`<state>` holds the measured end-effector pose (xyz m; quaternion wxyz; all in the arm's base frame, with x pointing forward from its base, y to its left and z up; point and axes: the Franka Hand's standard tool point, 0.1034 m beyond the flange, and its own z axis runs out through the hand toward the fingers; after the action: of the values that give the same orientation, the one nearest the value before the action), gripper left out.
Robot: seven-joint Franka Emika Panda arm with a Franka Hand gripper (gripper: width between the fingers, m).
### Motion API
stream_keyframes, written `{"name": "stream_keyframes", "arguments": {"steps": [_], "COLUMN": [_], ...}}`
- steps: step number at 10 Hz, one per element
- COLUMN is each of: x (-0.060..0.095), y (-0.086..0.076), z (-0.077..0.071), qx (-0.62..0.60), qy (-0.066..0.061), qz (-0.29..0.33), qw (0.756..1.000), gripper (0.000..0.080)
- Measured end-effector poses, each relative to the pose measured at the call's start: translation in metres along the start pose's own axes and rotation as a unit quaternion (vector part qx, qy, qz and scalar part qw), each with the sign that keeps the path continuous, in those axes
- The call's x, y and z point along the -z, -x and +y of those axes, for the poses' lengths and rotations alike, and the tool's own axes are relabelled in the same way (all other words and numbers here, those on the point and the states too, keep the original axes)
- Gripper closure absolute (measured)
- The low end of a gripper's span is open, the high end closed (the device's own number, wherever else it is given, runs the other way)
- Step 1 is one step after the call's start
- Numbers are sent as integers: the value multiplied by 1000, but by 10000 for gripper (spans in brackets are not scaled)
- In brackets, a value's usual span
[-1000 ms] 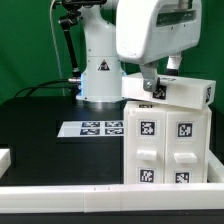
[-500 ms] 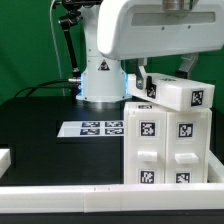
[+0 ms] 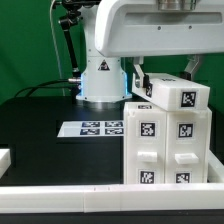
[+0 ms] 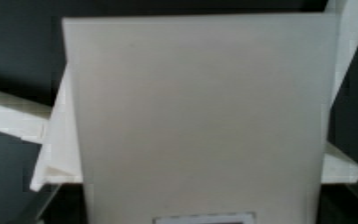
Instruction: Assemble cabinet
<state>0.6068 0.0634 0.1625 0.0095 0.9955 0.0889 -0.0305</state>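
The top panel [image 3: 178, 98] has turned squarer atop the cabinet [image 3: 165, 150], tool [image 3: 165, 72] grasping it, marker board [image 3: 92, 129] nearby.

one cabinet [image 3: 165, 140], one marker board [image 3: 92, 129]

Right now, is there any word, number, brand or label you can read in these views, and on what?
No readable words or numbers.
Cabinet: black-and-white square markers, patterns only.
White panel on top: more such markers.
Marker board: two rows of markers, no text.
Robot base: small dark emblem, too blurred to read.
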Motion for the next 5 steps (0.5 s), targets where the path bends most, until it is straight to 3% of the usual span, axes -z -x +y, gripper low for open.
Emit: {"name": "stream_keyframes", "arguments": {"steps": [2,3,5], "x": [0,-1,-2], "y": [0,1,1], "z": [-1,-2,-5], "qx": [-60,-125,-222], "qy": [-3,-15,-23], "qz": [2,12,15], "qw": [998,992,975], "gripper": [239,239,239]}}
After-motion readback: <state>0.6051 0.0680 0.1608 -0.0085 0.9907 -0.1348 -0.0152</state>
